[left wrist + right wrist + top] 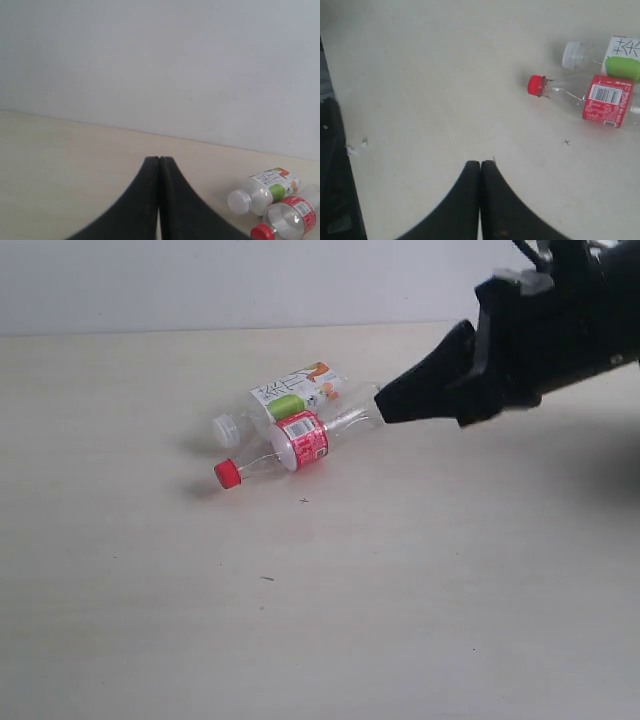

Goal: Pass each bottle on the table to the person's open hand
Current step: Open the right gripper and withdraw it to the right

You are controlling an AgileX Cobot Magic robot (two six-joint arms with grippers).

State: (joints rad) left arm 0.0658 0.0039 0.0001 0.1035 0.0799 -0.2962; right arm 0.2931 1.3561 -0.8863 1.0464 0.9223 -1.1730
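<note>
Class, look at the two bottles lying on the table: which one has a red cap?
The clear red-label bottle; the green-and-white-label bottle beside it has a white cap.

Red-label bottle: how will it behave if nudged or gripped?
The red-label bottle looks clear and empty: probably light, squashy. Lying on its side, it may roll, though the white-cap bottle beside it could block one way.

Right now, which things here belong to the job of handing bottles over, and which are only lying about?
Job: red-cap bottle with red label; white-cap bottle with green-and-white label; table; right gripper, shut.
Lying about: small white scrap; tiny dark cross mark.
</note>
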